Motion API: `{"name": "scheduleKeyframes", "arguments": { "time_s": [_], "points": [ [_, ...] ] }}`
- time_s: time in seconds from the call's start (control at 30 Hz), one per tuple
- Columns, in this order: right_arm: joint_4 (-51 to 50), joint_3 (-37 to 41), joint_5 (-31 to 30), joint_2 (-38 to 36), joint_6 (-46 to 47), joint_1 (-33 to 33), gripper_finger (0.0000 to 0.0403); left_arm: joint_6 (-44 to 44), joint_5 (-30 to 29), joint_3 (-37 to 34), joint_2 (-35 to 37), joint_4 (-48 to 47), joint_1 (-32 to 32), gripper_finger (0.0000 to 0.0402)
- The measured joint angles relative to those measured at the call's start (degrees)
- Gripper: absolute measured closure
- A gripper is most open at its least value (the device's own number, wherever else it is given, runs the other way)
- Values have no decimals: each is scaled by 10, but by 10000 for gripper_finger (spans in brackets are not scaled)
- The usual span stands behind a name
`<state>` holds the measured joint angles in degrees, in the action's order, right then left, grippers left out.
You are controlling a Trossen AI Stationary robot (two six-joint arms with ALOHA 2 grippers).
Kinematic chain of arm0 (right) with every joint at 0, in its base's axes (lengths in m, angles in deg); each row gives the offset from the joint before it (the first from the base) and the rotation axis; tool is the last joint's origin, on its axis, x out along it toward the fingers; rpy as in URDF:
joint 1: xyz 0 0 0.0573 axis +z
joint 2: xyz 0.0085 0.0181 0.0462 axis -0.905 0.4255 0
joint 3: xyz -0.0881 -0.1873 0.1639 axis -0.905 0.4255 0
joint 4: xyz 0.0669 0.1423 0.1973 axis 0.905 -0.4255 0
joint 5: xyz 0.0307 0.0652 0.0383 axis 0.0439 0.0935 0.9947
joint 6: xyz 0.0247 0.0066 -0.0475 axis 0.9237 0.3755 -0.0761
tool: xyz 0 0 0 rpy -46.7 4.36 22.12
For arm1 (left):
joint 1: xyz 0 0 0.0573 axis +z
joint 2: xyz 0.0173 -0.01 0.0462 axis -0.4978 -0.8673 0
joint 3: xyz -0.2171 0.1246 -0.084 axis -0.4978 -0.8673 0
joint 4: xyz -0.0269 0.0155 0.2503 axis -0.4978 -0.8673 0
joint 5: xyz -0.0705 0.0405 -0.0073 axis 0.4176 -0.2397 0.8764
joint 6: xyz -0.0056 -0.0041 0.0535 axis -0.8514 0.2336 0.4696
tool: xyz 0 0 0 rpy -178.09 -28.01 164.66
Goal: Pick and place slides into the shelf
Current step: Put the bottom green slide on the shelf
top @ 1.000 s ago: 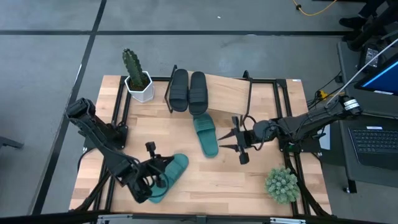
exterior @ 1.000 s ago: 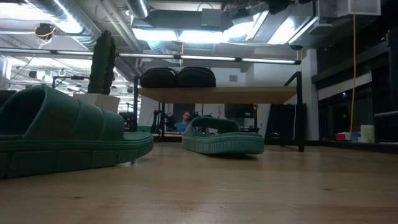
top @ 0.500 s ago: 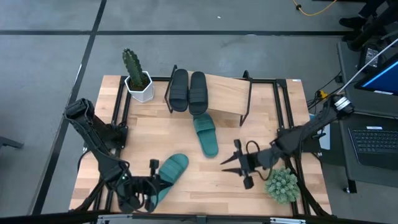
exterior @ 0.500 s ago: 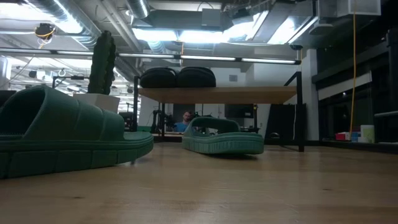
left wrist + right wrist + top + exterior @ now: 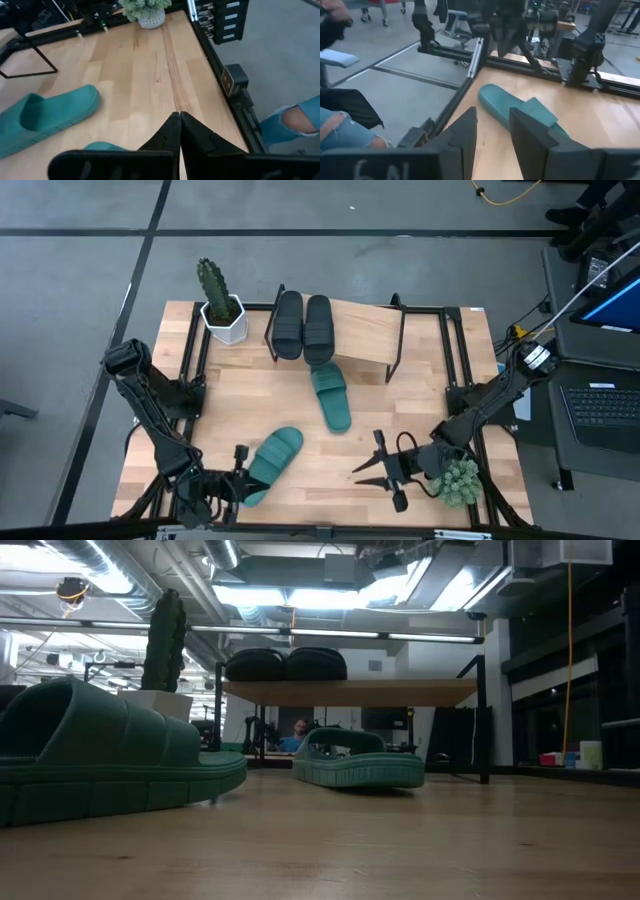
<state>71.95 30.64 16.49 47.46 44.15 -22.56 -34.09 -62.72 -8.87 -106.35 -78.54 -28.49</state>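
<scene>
Currently, read the station as follows.

Shelf (image 5: 365,332): it stands at the far edge of the table (image 5: 420,380). Its board is raised on wire legs, so you must lift each slide up onto it, not push it across.

Black slides (image 5: 303,324): 2 lie side by side on the left part of the shelf board. That packing leaves bare board to their right, which you can judge to be room for the 2 that remain.

Teal slide near shelf (image 5: 330,395): it lies flat on the table just in front of the shelf, toe end toward the shelf, in neither gripper.

Teal slide at front (image 5: 268,464): it lies flat near the front left of the table, angled, strap up, so you can take it from above.

Left gripper (image 5: 228,483): it is raised at the front left edge. Its jaws are pressed together on nothing. The front teal slide lies below the fingertips, toward the table's middle, not between them.

Right gripper (image 5: 372,469): it is at the front right, beside the small green plant (image 5: 457,480). Its jaws stand apart with nothing between them. Both teal slides lie well apart from it, one ahead across the bare wood.

Cactus pot (image 5: 222,315): it stands left of the shelf, clear of the loading side.

Progress: judge the task half done, 2 of 4 slides shelved.
</scene>
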Motion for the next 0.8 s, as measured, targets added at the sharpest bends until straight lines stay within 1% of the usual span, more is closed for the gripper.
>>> {"name": "scheduleKeyframes", "arguments": {
  "time_s": [0.07, 0.27, 0.37, 0.47, 0.57, 0.8],
  "points": [
    [8, 0, 0, 3, 1, 1, 286, 3, 0, -17, 0, 14, -5, 399],
    [10, 0, 0, 4, 13, 0, 286, -2, -3, -50, 0, 17, -7, 400],
    [10, 0, 0, 4, 13, 0, 286, -37, -4, -72, 0, 16, -5, 401],
    [10, 0, 0, 4, 13, 0, 286, -88, 15, -91, 0, 16, -5, 400],
    [10, 0, 0, 4, 14, 0, 286, -106, 33, -100, 0, 16, -4, 396],
    [10, 0, 0, 4, 13, -2, 286, -106, 35, -104, 0, 17, -4, 396]
  ]
}}
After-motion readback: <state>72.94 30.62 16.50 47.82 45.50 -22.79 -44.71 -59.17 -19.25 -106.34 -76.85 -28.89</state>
